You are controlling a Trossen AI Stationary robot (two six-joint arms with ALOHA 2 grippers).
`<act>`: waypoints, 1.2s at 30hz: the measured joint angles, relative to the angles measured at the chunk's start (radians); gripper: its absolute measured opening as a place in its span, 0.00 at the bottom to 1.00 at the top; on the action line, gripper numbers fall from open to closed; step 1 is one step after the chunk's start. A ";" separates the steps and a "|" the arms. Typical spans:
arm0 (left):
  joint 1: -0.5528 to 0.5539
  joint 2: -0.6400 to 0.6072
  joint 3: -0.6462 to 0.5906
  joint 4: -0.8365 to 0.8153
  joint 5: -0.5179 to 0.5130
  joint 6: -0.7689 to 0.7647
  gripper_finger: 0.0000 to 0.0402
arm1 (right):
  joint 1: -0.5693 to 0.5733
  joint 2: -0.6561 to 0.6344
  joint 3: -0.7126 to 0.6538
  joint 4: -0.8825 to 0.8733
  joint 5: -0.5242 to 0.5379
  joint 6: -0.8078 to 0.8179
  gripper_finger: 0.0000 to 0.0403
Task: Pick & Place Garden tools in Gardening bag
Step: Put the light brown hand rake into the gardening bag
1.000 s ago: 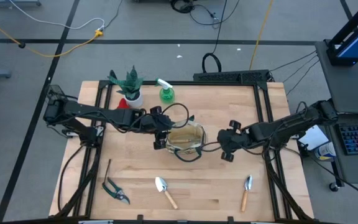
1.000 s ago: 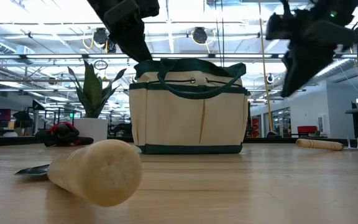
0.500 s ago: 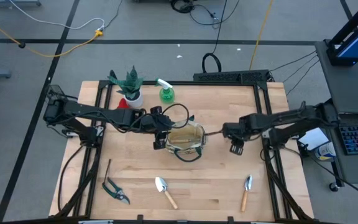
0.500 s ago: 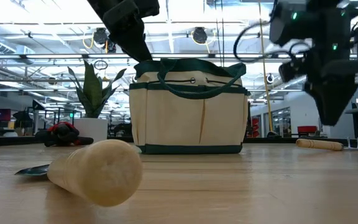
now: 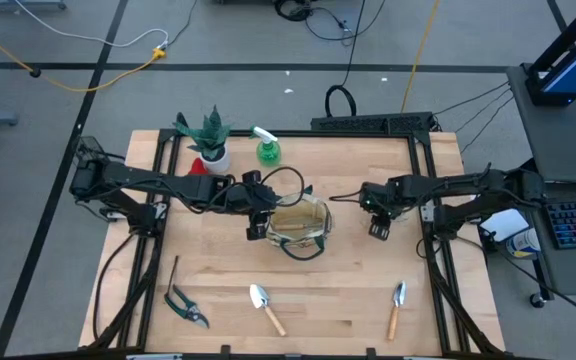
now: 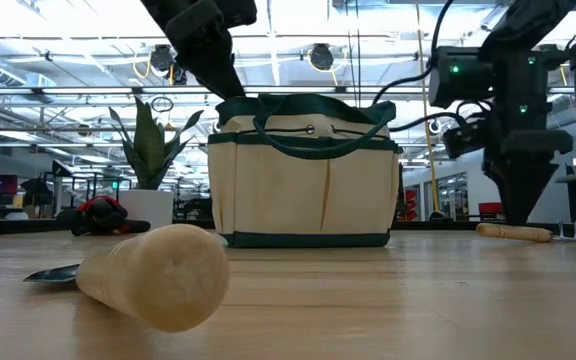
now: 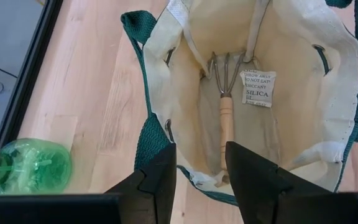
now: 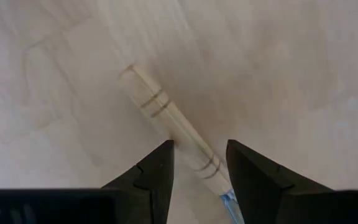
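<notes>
Two robot arms work around a beige gardening bag [image 5: 299, 225] at the middle of a wooden table [image 5: 218, 280].
The left gripper [image 7: 199, 180] hangs over the bag's left rim, fingers spread, empty; a hand rake [image 7: 225, 106] lies inside. The right gripper [image 8: 199, 171], fingers spread, hovers right of the bag above a hand fork. Two trowels and pruning shears [image 5: 184, 306] lie along the near edge.

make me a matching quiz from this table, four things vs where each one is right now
Things:
1. hand rake
2. spray bottle
3. pruning shears
4. left gripper

Places:
A. front left part of the table
B. inside the gardening bag
C. at the bag's left rim
D. back of the table, beside the potted plant

Pairs: 1-B, 2-D, 3-A, 4-C
</notes>
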 joint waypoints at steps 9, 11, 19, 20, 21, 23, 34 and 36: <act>0.000 0.000 0.000 0.000 0.000 0.012 0.36 | 0.001 0.000 -0.087 0.159 -0.022 0.023 0.35; 0.000 0.000 0.000 0.000 0.000 0.012 0.36 | 0.003 -0.002 -0.111 0.198 -0.018 0.011 0.35; 0.000 0.000 0.000 0.000 0.000 0.012 0.36 | 0.003 -0.004 -0.153 0.235 0.008 0.011 0.24; 0.000 0.000 0.000 0.000 0.000 0.012 0.36 | 0.003 -0.004 -0.153 0.236 0.009 0.011 0.21; 0.000 0.000 0.000 0.000 0.000 0.012 0.36 | 0.003 -0.004 -0.153 0.237 0.009 0.011 0.18; 0.000 0.000 0.000 0.000 0.000 0.012 0.36 | 0.003 -0.003 -0.153 0.237 0.010 0.011 0.14; 0.000 0.000 0.000 -0.057 -0.001 0.020 0.36 | 0.084 0.000 -0.125 0.247 0.146 0.060 0.15; 0.000 0.000 0.000 -0.074 -0.001 0.008 0.36 | 0.114 -0.001 -0.104 0.260 0.199 0.058 0.15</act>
